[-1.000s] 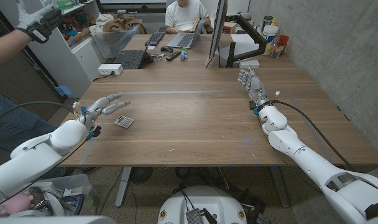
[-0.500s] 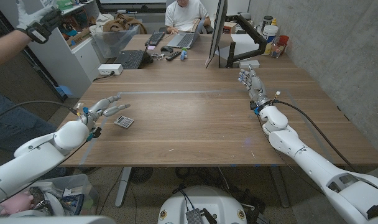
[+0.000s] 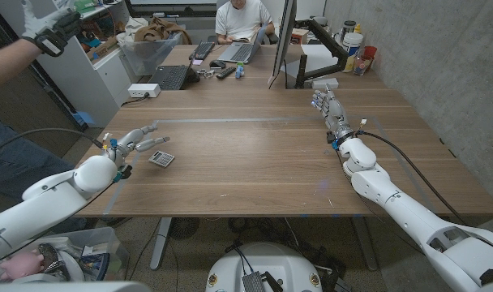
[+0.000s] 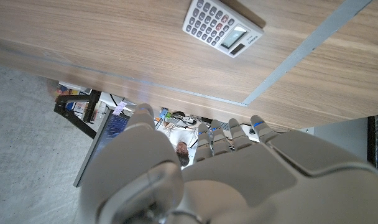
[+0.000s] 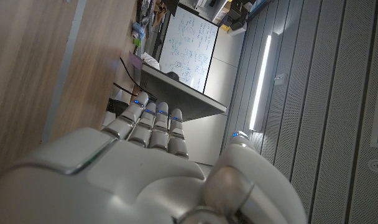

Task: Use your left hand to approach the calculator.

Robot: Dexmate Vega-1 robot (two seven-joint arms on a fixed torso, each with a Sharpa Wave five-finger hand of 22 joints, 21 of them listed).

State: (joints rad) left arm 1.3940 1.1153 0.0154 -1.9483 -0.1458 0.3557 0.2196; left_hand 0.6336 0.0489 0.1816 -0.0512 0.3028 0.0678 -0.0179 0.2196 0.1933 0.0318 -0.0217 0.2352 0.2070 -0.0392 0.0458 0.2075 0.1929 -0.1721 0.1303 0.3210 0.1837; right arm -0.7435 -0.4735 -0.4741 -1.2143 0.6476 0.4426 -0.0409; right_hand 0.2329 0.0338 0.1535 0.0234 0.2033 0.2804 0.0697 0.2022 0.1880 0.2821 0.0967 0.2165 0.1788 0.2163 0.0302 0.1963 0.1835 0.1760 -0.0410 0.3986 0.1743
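Left hand (image 3: 137, 141) — fingers spread, empty — beside flat grey rectangular calculator (image 3: 160, 159) on woodgrain table (image 3: 255, 154)

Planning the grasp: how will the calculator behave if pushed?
The calculator looks thin, rigid and lies flat, so it probably slides on the smooth wooden table rather than tipping. Its low profile may make pinching awkward for the left robot hand.
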